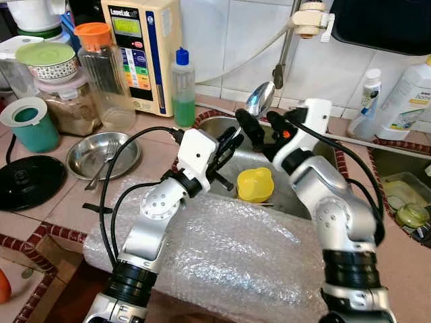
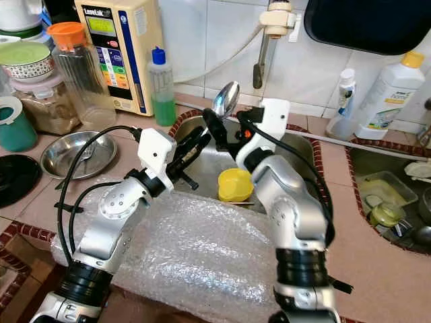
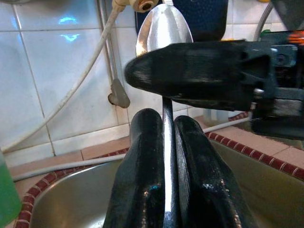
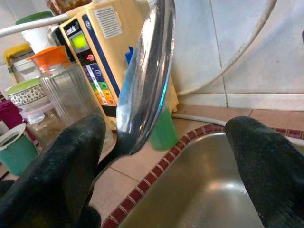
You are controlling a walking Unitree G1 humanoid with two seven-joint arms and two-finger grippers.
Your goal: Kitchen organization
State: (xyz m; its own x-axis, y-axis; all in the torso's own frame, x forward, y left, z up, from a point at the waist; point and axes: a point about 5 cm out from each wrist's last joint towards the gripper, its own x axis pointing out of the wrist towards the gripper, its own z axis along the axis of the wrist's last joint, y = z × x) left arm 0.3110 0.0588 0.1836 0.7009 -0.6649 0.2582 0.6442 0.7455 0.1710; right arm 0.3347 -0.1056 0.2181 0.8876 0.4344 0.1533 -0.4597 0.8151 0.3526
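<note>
While its handle is pinched between the pressed-together fingers (image 3: 142,175) of the left gripper (image 1: 230,145), the spoon (image 1: 259,99) stands upright over the sink (image 1: 222,128), bowl at twelve o'clock. The right gripper (image 1: 259,124) sits at its three o'clock, fingers (image 4: 52,175) spread either side of it. A yellow cup (image 1: 255,184) lies in the sink at six o'clock, a green bottle (image 1: 183,87) at nine o'clock.

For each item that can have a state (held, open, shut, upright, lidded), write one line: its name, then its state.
Spoon: upright over the sink, handle clamped.
Left end effector: shut on the spoon handle.
Right end effector: open, fingers either side of the spoon bowl.
Yellow cup: in the sink.
Green soap bottle: upright, capped.
Orange-lidded jar: upright, lid on.
Steel bowl: upright, utensil inside.
</note>
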